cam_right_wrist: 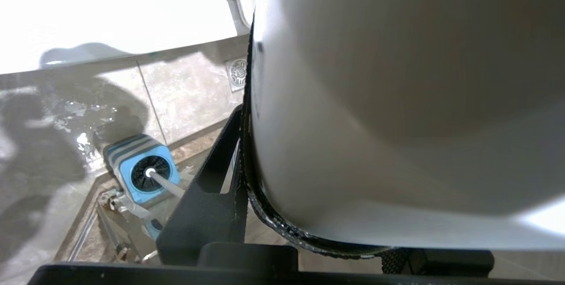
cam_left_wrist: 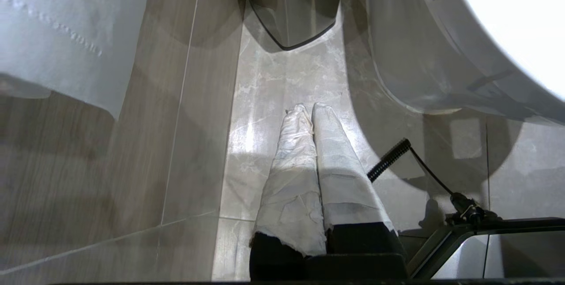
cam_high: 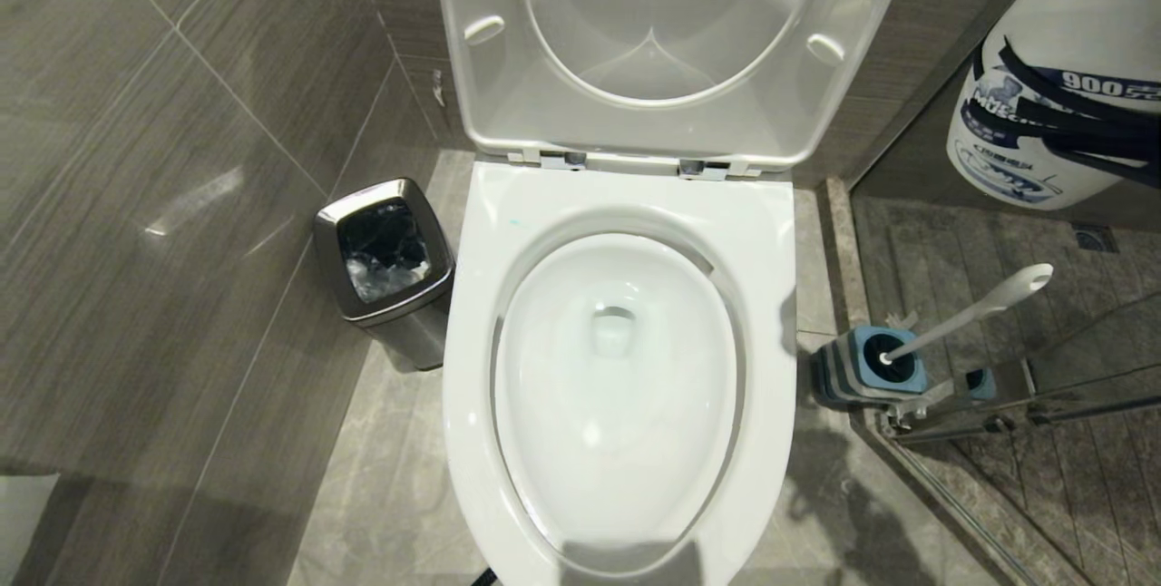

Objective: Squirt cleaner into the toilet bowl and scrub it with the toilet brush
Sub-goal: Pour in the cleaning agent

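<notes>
Your right hand (cam_right_wrist: 353, 232) pinches the white cleaner bottle (cam_high: 1052, 87) beside the toilet bowl (cam_high: 626, 205), so swing it over the basin and tip the nozzle down before squeezing; your left hand (cam_left_wrist: 307, 108) hangs pressed together.

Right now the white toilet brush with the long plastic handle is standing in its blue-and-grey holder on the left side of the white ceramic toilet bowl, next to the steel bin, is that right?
Not quite. The white toilet brush stands in its blue-and-grey holder, but on the right side of the white ceramic toilet bowl, as the head view shows. The square steel bin is on the left.
</notes>
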{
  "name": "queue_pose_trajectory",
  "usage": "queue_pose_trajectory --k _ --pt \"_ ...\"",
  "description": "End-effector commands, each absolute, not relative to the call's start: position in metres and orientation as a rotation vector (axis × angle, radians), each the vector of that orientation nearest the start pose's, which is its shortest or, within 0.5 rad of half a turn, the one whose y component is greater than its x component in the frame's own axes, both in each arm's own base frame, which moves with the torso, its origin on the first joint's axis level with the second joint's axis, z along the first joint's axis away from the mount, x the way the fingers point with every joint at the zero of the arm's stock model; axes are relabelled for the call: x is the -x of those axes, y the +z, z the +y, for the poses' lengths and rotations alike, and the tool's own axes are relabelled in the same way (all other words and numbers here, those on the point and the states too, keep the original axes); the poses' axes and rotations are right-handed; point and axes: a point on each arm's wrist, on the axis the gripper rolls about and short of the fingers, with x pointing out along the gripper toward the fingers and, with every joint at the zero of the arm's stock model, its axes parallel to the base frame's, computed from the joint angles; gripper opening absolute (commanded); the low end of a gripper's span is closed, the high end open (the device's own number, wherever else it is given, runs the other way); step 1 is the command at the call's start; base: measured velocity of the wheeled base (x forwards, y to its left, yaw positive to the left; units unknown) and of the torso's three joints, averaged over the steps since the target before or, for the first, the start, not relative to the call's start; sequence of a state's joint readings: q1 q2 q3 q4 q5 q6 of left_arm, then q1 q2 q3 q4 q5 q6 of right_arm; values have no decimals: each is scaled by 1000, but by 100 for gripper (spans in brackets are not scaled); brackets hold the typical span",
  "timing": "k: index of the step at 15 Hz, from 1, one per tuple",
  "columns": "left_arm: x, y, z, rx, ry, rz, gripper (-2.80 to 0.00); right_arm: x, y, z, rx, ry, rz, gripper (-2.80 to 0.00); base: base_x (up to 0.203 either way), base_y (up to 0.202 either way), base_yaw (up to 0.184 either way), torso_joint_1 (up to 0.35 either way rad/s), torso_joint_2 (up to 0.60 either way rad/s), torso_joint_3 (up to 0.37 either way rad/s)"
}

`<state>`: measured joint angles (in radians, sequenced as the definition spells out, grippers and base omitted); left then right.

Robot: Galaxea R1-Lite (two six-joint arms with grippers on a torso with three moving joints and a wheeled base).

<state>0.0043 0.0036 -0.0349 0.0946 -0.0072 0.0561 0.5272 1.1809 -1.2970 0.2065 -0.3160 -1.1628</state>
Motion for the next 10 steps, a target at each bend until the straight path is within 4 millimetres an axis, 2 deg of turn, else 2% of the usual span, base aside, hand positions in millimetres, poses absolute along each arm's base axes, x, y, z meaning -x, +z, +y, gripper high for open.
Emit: queue_pose_trajectory --k 1,4,7,10 --pt "26 76 0 -56 -9 63 -280 -142 363 75 1199 239 -35 -280 0 0 0 -2 2 60" --pt "26 76 0 -17 1 61 -280 -157 369 80 1199 138 30 -280 0 0 0 1 2 10" --pt "26 76 0 -9 1 61 -280 -166 366 88 1285 141 83 -280 0 0 0 0 0 0" --pt "26 76 0 -9 1 63 -280 -165 363 104 1390 190 63 -280 0 0 0 0 0 0"
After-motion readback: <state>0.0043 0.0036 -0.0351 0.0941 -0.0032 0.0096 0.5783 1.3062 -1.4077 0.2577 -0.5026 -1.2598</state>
